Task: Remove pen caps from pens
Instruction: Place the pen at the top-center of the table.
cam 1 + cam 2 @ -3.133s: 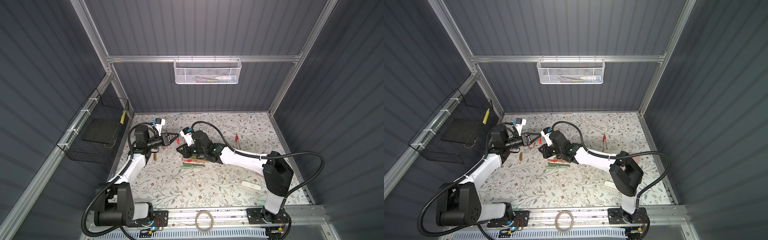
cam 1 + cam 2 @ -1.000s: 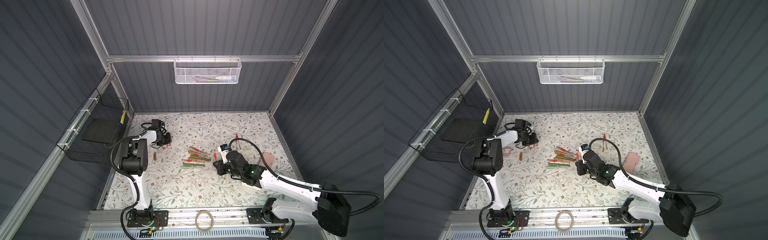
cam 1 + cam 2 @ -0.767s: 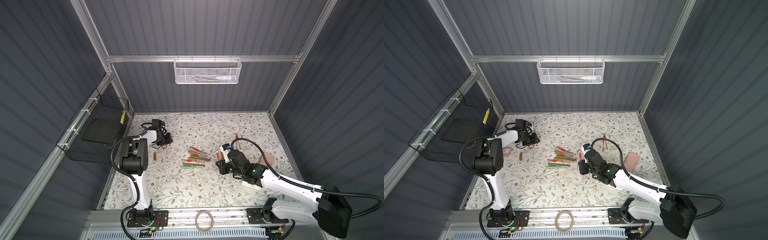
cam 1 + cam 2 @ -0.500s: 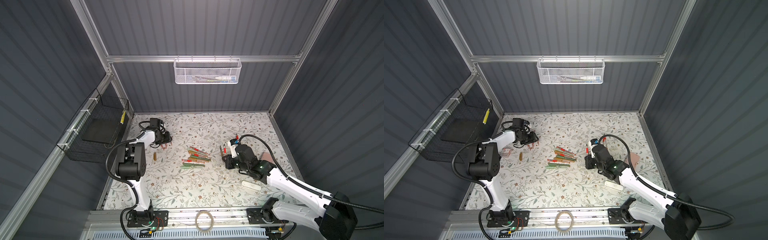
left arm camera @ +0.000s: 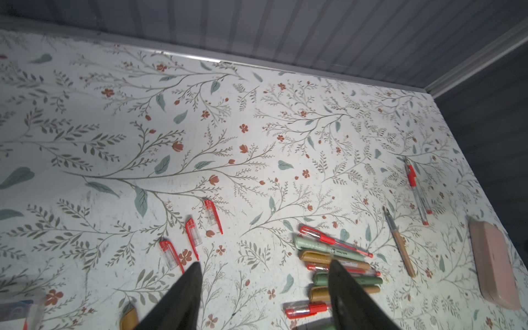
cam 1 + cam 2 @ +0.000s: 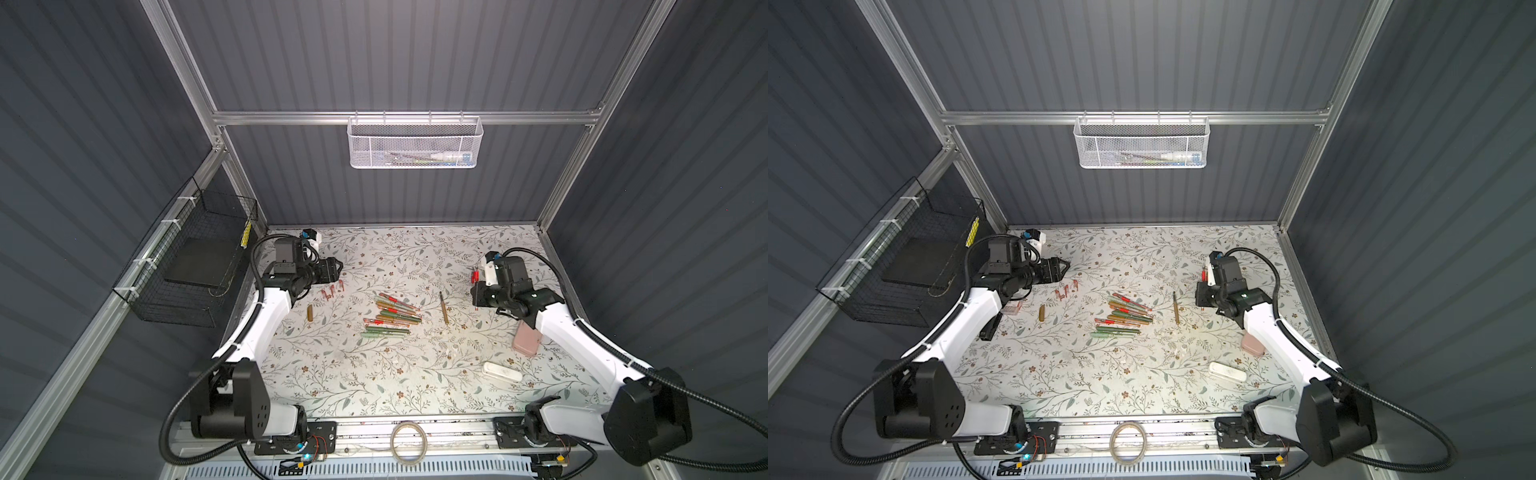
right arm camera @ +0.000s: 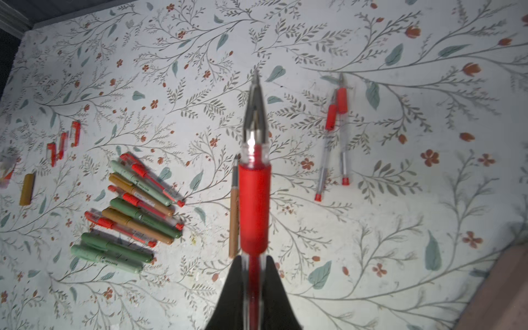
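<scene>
Now the right gripper (image 7: 254, 261) clamps an uncapped clear-barrelled red-grip pen (image 7: 254, 200); left gripper (image 5: 264, 265) gapes empty near three clear red-clipped caps (image 5: 193, 232).

My right gripper (image 7: 253, 261) is clamped on the red-grip pen (image 7: 254, 200), black fingers (image 7: 233, 288) pinching its clear barrel just behind the rubber sleeve. Cap's off, and the bare metal tip points away from me over the floral table (image 7: 371, 243). Down there, a thin brown pen (image 7: 233, 217) lies almost parallel to mine, partly hidden behind it. To one side, two clear pens (image 7: 331, 137) with red grips lie close together. To the other, a heap of pens (image 7: 137, 205) overlaps: green, mustard, clear with red. Past the heap are three red caps (image 7: 63, 140) and a lone mustard cap (image 7: 27, 188). A blurred pink case (image 7: 503, 291) shows at the frame's edge.
</scene>
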{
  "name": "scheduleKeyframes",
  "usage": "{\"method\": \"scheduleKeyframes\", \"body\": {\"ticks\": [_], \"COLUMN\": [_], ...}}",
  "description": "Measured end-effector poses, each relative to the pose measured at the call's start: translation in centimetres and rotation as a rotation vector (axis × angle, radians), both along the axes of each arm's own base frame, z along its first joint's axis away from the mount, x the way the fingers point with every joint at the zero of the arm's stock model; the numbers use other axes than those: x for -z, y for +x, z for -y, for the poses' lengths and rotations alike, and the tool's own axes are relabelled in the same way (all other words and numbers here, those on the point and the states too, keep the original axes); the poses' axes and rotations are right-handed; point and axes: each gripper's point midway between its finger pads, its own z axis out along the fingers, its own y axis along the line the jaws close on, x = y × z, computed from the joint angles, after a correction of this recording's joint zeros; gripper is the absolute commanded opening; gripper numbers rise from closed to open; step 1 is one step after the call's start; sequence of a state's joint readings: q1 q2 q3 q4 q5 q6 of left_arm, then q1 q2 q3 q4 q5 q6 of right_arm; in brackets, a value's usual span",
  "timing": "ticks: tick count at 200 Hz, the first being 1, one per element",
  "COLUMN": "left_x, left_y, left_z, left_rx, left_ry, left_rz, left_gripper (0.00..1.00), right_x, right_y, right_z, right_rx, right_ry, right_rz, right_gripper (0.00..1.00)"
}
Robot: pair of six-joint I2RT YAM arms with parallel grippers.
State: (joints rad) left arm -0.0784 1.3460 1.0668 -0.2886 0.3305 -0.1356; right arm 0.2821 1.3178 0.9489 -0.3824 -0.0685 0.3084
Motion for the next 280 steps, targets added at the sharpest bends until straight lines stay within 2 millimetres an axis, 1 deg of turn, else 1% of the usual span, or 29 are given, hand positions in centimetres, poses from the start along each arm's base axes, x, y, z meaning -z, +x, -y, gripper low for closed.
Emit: {"method": "scheduleKeyframes", "body": {"ticks": [13, 25, 38, 53, 70, 96, 114, 130, 165, 194, 211, 253, 280], "left_x": [-1.0, -1.3, -1.1, -0.7, -0.1, -0.1, -0.4, -0.5, -0.7, -0.8, -1.0, -1.0, -1.0], "left_y": [-0.6, -0.9, -1.1, -1.4, -1.7, -1.6, -1.5, -1.5, -1.5, -1.5, -1.5, -1.4, -1.4], "left_z": [-0.1, -0.6, -1.4, -2.1, -2.9, -4.1, -4.5, -4.5, -4.3, -4.7, -4.9, -5.4, -5.6], "left_rx": [0.017, 0.017, 0.006, -0.004, -0.017, -0.041, -0.051, -0.054, -0.046, -0.055, -0.06, -0.078, -0.085], "left_ry": [-0.004, -0.003, 0.003, 0.005, -0.003, -0.03, -0.041, -0.052, -0.073, -0.077, -0.079, -0.085, -0.086], "left_rz": [0.038, 0.06, 0.066, 0.068, 0.064, 0.066, 0.08, 0.086, 0.089, 0.092, 0.095, 0.093, 0.093], "left_gripper": [0.78, 0.79, 0.82, 0.88, 0.91, 0.94, 0.98, 1.0, 1.0, 1.0, 1.0, 1.0, 1.0], "right_x": [0.3, 0.6, 1.1, 1.9, 3.3, 5.4, 6.6, 7.6, 9.6, 11.1, 11.8, 12.4, 12.4], "right_y": [1.3, 2.5, 3.9, 5.5, 7.1, 8.9, 9.9, 10.5, 11.6, 11.4, 11.2, 11.5, 11.4], "right_z": [0.6, 0.8, 0.8, 0.7, 0.5, 0.3, 0.2, 0.2, 0.4, 0.6, 0.8, 1.2, 1.4], "right_rx": [0.015, 0.018, 0.017, 0.013, 0.009, 0.011, 0.012, 0.014, 0.02, 0.02, 0.022, 0.035, 0.041], "right_ry": [-0.014, -0.028, -0.042, -0.055, -0.069, -0.084, -0.093, -0.098, -0.115, -0.13, -0.139, -0.158, -0.169], "right_rz": [-0.011, -0.022, -0.037, -0.056, -0.085, -0.145, -0.176, -0.202, -0.256, -0.298, -0.325, -0.343, -0.348], "right_gripper": [0.0, 0.0, 0.0, 0.0, 0.0, 0.0, 0.0, 0.0, 0.01, 0.07, 0.08, 0.11, 0.22]}}
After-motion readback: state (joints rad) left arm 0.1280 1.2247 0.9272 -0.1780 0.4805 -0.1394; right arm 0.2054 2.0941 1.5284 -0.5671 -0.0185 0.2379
